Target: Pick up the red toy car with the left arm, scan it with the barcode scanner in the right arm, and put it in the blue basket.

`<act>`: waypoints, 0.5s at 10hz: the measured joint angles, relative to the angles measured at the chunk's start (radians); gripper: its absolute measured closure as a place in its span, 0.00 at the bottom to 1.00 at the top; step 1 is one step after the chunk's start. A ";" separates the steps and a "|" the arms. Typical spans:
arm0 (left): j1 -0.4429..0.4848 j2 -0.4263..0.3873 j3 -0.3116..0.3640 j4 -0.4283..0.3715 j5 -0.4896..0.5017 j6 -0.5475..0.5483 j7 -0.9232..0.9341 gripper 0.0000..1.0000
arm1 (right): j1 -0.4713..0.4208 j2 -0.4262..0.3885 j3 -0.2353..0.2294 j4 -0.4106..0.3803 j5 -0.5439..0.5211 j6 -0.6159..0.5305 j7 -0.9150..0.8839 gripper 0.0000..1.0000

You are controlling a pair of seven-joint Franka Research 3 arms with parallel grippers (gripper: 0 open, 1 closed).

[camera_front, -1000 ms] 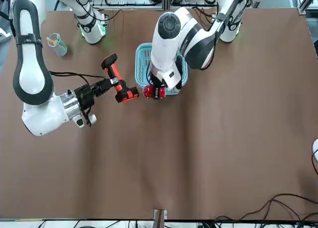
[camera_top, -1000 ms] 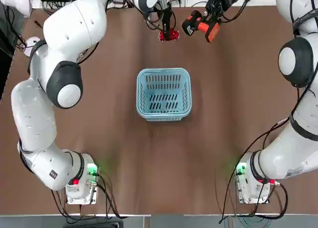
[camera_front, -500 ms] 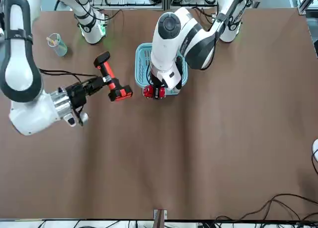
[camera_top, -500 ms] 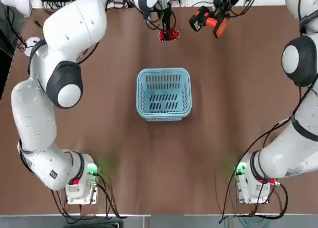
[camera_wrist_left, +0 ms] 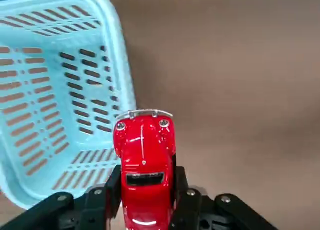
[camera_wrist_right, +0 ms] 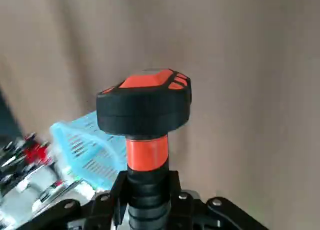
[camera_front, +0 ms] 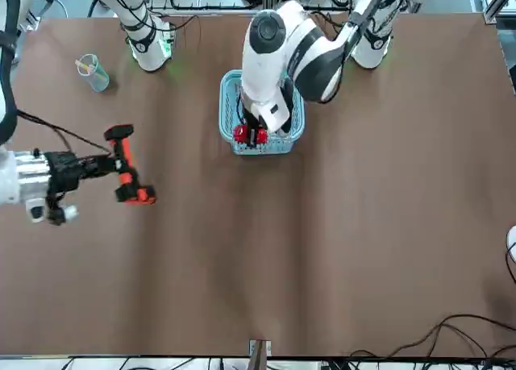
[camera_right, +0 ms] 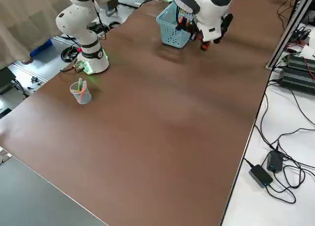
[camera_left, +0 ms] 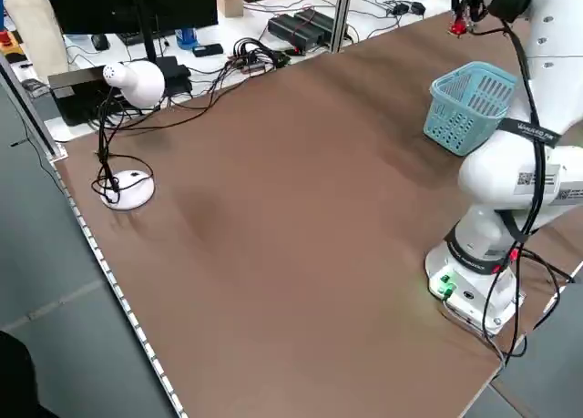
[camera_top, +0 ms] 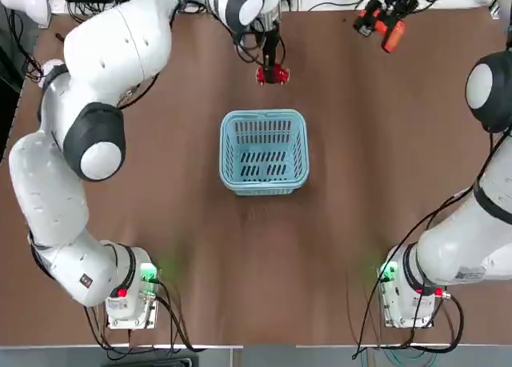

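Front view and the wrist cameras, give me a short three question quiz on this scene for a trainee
1. True or false: the car already lies inside the basket.
2. Which end effector holds the scanner?
3. The car is: A) on the table, B) clamped in the left end effector, C) out of sight.

Key: 1 false, it is held beside the basket's rim. 2 the right end effector. 3 B.
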 joint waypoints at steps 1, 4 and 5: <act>0.000 -0.037 -0.022 -0.067 -0.001 0.002 -0.004 0.56 | -0.002 0.009 0.001 0.003 -0.079 0.051 0.002 0.63; -0.001 -0.148 -0.075 -0.324 -0.009 0.141 -0.012 0.56 | -0.001 0.043 0.005 0.004 -0.296 0.227 0.007 0.63; -0.001 -0.173 -0.086 -0.401 -0.009 0.200 -0.012 0.56 | -0.001 0.064 0.004 0.004 -0.341 0.286 0.008 0.63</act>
